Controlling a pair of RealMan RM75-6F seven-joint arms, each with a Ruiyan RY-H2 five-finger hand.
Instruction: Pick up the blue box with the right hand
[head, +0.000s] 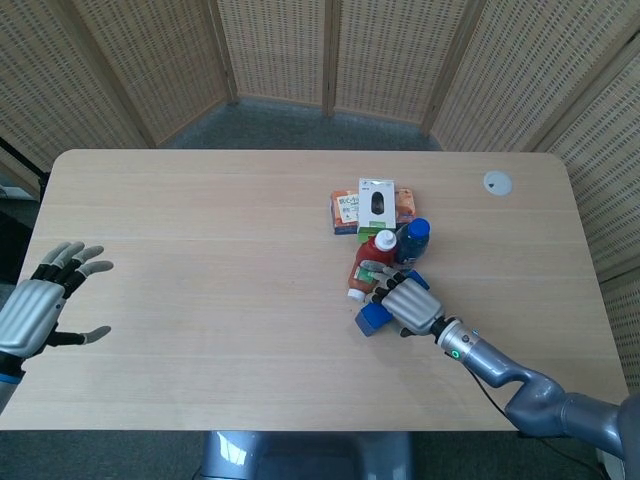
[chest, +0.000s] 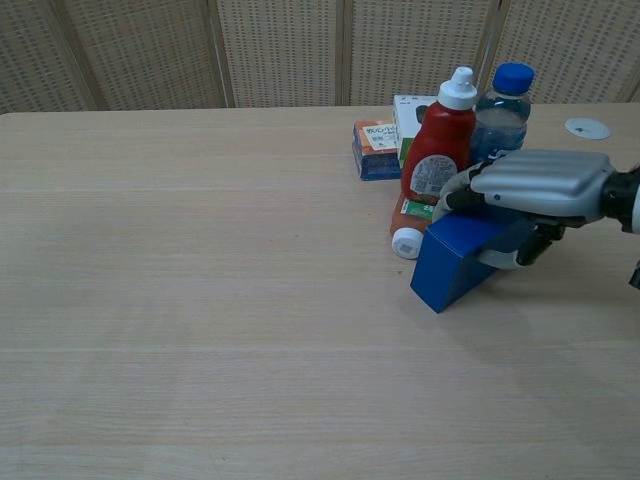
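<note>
The blue box (chest: 453, 262) sits tilted on the table just in front of the bottles, and shows in the head view as the blue box (head: 374, 318). My right hand (chest: 536, 192) lies over its top right end, fingers curled down the far side and thumb pressed on the near face, so it grips the box. In the head view the right hand (head: 410, 305) covers most of the box. I cannot tell whether the box's lower corner touches the table. My left hand (head: 42, 310) hovers open at the table's left edge, far from everything.
Right behind the box stand a red ketchup bottle (chest: 436, 152) and a blue-capped water bottle (chest: 500, 118). A small red bottle (chest: 407, 226) lies on its side next to the box. Further back are an orange-blue carton (chest: 373, 148) and a white mouse box (chest: 411, 113). A white disc (chest: 586, 127) lies far right.
</note>
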